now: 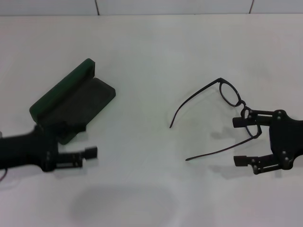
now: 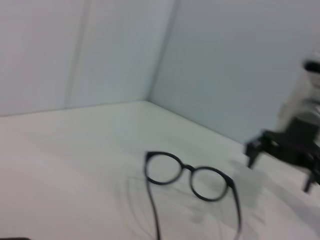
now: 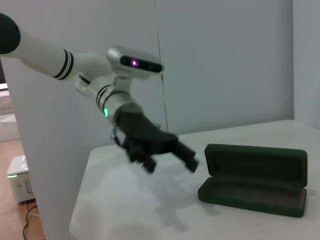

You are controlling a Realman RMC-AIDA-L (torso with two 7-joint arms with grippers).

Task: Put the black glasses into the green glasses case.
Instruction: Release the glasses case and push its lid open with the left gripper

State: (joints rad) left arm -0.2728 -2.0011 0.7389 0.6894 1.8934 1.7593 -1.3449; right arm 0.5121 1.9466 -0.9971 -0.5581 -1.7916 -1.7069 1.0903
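The step in hand is moving the left gripper to the case. The glasses (image 1: 222, 101) lie unfolded on the desk (image 1: 151, 42) towards its right edge, temples pointing left. The right gripper (image 1: 240, 142) sits at their frame end, jaws spread, hovering well above the near temple hinge; there is no contact. The case (image 1: 71, 101) lies open near the left edge, and the left gripper (image 1: 90, 152) is beside it, jaws apparently parted. Next: bring the left gripper to the back of the case's lid, while the right one waits open.
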